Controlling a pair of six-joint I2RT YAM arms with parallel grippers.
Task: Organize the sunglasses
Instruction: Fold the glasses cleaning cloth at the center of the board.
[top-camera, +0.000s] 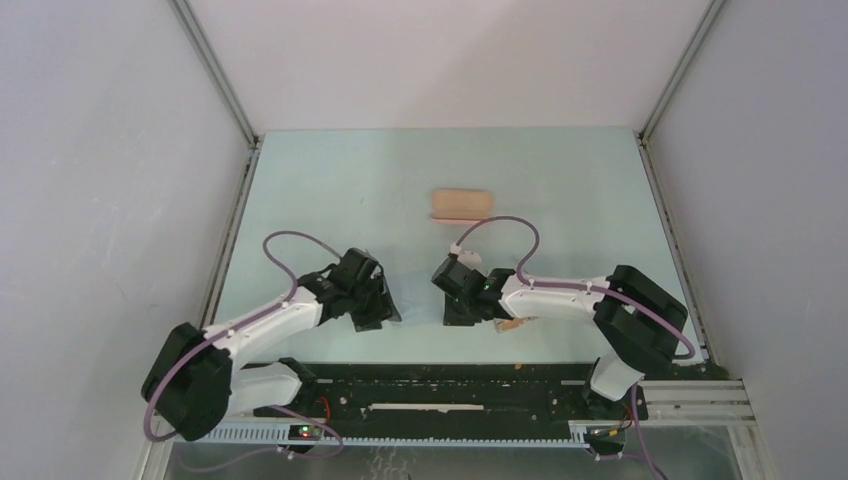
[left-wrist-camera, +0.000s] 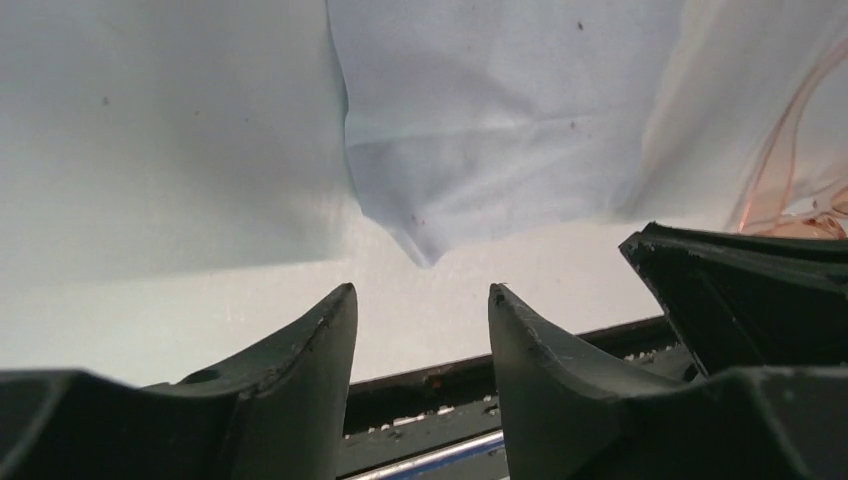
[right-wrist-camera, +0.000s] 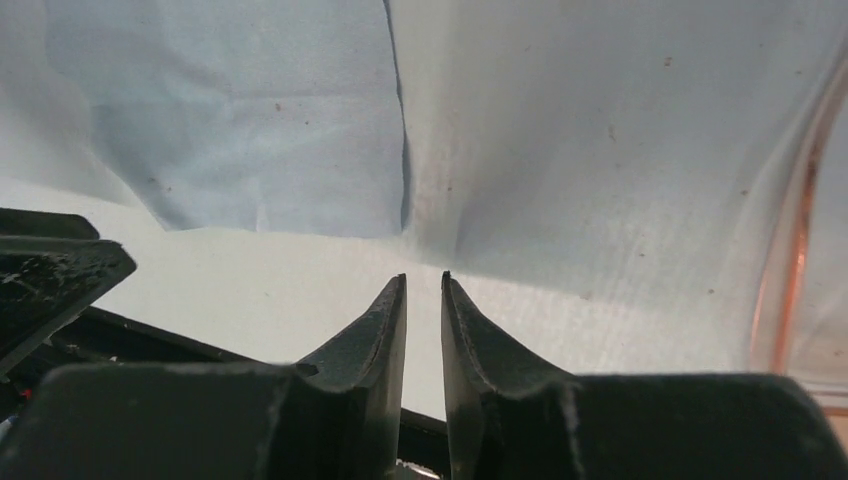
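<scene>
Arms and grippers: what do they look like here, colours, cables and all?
Both arms are alike: the left arm and right arm have white links between bulky black joint housings. A thin purple cable loops outside each. The left gripper and right gripper are matte black, with two curved fingers tapering to narrow tips. No markings are visible.

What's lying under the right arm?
An orange-brown bit of the sunglasses pokes out from beneath the right arm. The rest of the frame is covered by the arm.
</scene>
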